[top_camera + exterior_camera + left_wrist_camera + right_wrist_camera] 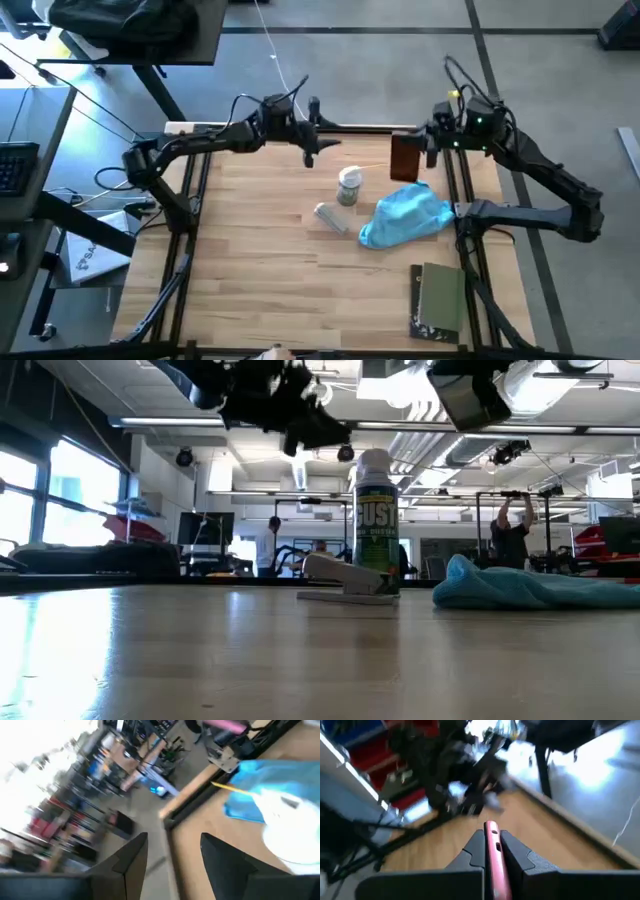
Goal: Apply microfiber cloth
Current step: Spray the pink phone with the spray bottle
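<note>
The soft turquoise microfiber cloth (pixel 404 219) lies crumpled in loose folds on the light wooden bench (pixel 250 260), toward its right side, with nothing gripping it. In the low view it (pixel 530 588) spreads flat and low on the surface, to the right of the can. Just beside it stands a small upright spray can with a white cap and green lettering (pixel 375 520), and a small pale grey oblong thing (pixel 330 216) lies near the can's base. A flat dark olive-green book (pixel 440 298) rests near the front right corner, well apart from the cloth.

The left end effector (pixel 312 128) hangs above the far edge of the bench, behind the can; its wrist view shows the two dark fingers (pixel 131 854) standing apart with nothing between them. The right end effector (pixel 418 148) is raised over the far right side, just behind the cloth. Its fingers are clamped on a thin flat pinkish-red object (pixel 494 860), which from above reads as a brown rectangular plate (pixel 404 156); what it is exactly cannot be told.

Judging by this layout, the plate is held up clear of the bench so that a surface is presented for wiping, while the empty left end effector is free to fetch the cloth. The cloth has not yet been picked up, so the wiping appears not to have begun. Being floppy, it will likely bunch when pinched.
</note>
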Motion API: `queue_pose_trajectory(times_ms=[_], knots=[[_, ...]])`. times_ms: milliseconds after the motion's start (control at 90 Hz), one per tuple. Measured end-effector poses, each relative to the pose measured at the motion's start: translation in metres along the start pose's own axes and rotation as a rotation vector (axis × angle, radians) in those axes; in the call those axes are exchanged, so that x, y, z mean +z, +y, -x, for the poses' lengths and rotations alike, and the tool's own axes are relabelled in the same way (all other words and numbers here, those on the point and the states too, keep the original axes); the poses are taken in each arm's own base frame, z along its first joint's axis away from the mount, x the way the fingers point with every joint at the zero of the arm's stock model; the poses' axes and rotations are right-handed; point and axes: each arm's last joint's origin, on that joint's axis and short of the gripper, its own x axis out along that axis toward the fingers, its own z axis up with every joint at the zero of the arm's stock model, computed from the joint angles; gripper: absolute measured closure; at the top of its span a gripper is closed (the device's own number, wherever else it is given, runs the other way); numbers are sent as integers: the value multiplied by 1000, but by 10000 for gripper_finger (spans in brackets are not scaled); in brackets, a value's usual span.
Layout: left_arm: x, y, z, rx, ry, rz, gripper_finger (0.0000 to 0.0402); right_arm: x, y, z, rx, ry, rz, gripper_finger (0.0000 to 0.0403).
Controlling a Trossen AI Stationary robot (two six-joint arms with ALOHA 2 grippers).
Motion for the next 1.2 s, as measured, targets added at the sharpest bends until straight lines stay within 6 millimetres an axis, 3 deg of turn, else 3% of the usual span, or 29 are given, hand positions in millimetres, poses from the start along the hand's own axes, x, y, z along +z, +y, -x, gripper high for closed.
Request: queue_pose_trajectory(times_ms=[278,611,1011,1200], knots=[[-38,-27,-33,-106,37,101,241,-13,1,-38,-217,109,29,402],[-35,-43,-35,-244,39,234,241,-16,-6,-72,-324,132,113,402],[-29,-51,-34,-296,68,286,241,-10,-14,-64,-355,103,177,402],[-18,-23,-13,-234,-8,305,241,-2,-13,-36,-380,33,208,402]])
